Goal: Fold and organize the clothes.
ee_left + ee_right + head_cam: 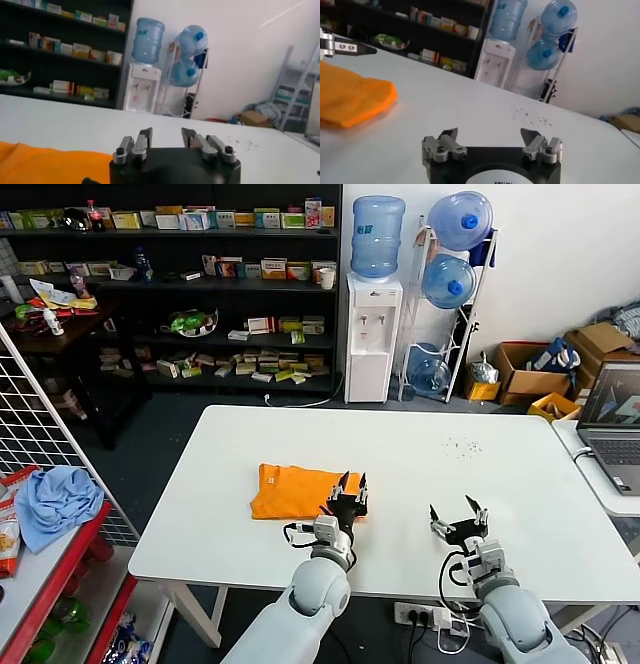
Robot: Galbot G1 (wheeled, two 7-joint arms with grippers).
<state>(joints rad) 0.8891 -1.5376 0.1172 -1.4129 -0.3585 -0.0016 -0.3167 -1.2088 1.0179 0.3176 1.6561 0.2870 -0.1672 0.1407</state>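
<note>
The orange T-shirt lies folded into a compact rectangle on the white table, left of centre near the front. My left gripper is open and empty, just above the shirt's right front edge. In the left wrist view the shirt shows beside the open left gripper. My right gripper is open and empty over bare table to the right, apart from the shirt. In the right wrist view the right gripper is open, and the shirt shows at the left edge. Lettering shows on the right gripper's white label.
A laptop stands on a side table at the right. A light blue cloth lies on a red rack at the left, beside a wire grid. Shelves, a water dispenser and bottles stand behind the table.
</note>
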